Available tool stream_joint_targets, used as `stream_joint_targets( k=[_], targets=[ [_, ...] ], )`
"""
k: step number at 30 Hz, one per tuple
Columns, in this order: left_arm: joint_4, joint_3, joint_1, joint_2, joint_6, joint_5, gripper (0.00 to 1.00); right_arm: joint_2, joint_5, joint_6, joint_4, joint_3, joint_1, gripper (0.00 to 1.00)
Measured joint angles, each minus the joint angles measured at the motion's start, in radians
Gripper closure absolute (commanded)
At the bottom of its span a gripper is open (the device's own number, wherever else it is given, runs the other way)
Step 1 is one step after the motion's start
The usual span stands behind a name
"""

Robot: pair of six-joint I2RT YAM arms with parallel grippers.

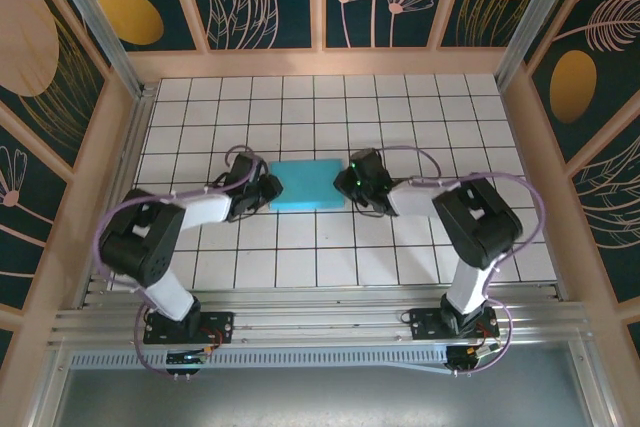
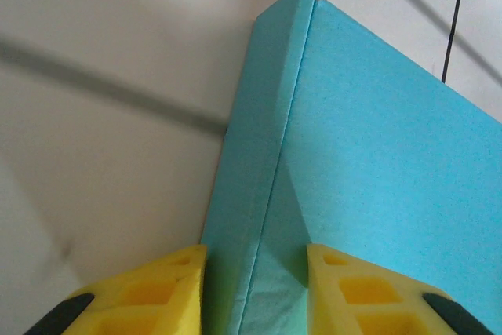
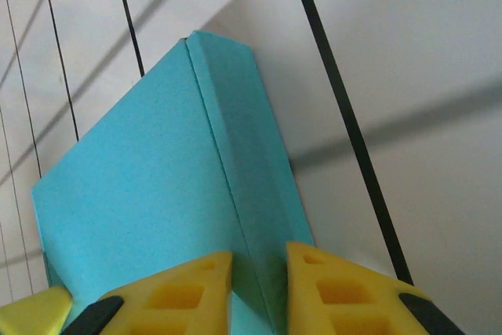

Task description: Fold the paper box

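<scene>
The left claw [image 2: 255,253] and right claw [image 3: 259,251] each straddle an end fold of the box [image 1: 308,185], jaws narrowed, pinch uncertain; uneven squeezing could buckle or skew it.

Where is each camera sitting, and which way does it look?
Top camera: above and behind the arms, looking down on the tiled table, left gripper and right gripper.
Left wrist camera: on the left arm, looking past its yellow fingers at the paper box edge.
Right wrist camera: on the right arm, looking past its yellow fingers at the opposite edge.
Shared: all three see the blue paper box.
</scene>
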Motion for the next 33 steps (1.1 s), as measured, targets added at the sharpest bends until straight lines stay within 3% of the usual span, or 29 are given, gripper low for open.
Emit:
stream_joint_targets(
  k=[9, 14, 17, 23, 27, 33],
  targets=[
    [0.004, 0.548, 0.135, 0.431, 0.076, -0.001, 0.66, 0.46, 0.006, -0.1, -0.019, 0.63, -0.136, 0.75],
    [-0.005, 0.759, 0.18, 0.576, 0.09, 0.0, 0.56, 0.68, -0.039, -0.117, -0.051, 0.973, -0.169, 0.72],
    [-0.01, 0.832, 0.198, 0.623, 0.106, 0.009, 0.51, 0.747, -0.055, -0.122, -0.077, 1.088, -0.172, 0.7],
    [-0.016, 0.869, 0.206, 0.639, 0.153, 0.035, 0.26, 0.762, -0.097, -0.145, -0.133, 1.144, -0.173, 0.56],
    [-0.05, 0.872, 0.204, 0.619, 0.192, 0.046, 0.16, 0.729, -0.121, -0.173, -0.182, 1.136, -0.174, 0.43],
    [-0.103, 0.758, 0.205, 0.409, 0.251, 0.025, 0.07, 0.437, -0.121, -0.269, -0.23, 0.908, -0.186, 0.35]
  ],
)
